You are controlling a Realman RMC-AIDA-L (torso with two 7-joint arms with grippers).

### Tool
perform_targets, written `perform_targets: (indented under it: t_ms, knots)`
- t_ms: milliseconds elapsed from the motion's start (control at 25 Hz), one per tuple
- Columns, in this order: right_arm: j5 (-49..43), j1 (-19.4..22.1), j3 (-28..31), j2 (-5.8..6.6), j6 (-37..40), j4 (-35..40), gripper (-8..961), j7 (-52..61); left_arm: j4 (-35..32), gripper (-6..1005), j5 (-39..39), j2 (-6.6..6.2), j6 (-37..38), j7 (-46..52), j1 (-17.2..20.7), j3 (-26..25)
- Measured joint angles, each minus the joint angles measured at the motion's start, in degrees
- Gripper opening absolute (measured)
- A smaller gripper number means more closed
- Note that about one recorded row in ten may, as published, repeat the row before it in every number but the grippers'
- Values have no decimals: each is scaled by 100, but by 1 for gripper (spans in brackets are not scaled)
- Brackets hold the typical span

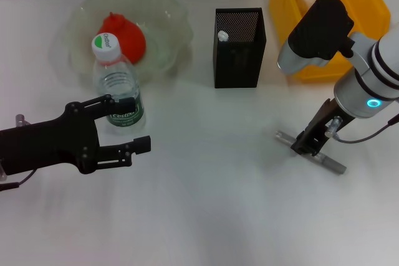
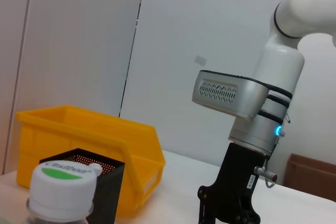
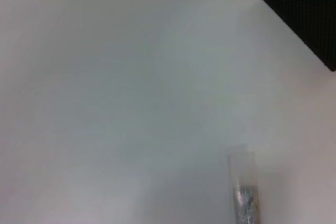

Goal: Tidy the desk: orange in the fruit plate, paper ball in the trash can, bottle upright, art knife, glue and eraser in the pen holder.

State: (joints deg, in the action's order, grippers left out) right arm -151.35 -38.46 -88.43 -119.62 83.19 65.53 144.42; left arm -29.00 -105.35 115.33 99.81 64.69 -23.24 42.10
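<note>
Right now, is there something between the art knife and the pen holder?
Nothing visible. The art knife lies on bare table under the right gripper; the table between it and the pen holder is bare.

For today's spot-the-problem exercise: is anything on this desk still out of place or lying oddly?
Yes: a grey art knife lies flat on the table, outside the pen holder, under the right gripper. The bottle stands upright; the orange sits in the fruit plate.

"C'estbon" in dark letters on the white part of the bottle [image 2: 62, 192] cap; same brand on its label.
</note>
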Motion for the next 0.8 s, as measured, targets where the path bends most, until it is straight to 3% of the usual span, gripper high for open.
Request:
perform_targets:
  t_ms: [80,360,480,560,680,800]
  knots:
    - [1,0,-11,0,-3,-3,209,-19,0,849,0,0,2,0,9,0]
    - [96,268,118,0,62,576,125,-71,0,849,6,-9,25,0,42,-5]
    - [627,563,899,0,152,1121,123,-401,0,849,7,-17,47,0,50,-17]
    - [1452,726,1758,14,171,1161,122,-794,0,849,7,-12,61,0,57,-40]
    - [3322,864,3091,54,162,518,119,-1725,0,849,7,-1,133,-2,90,-128]
    - [5162,850,4020,128,130,-925,117,-3205,0,849,7,-2,187,-11,97,-143]
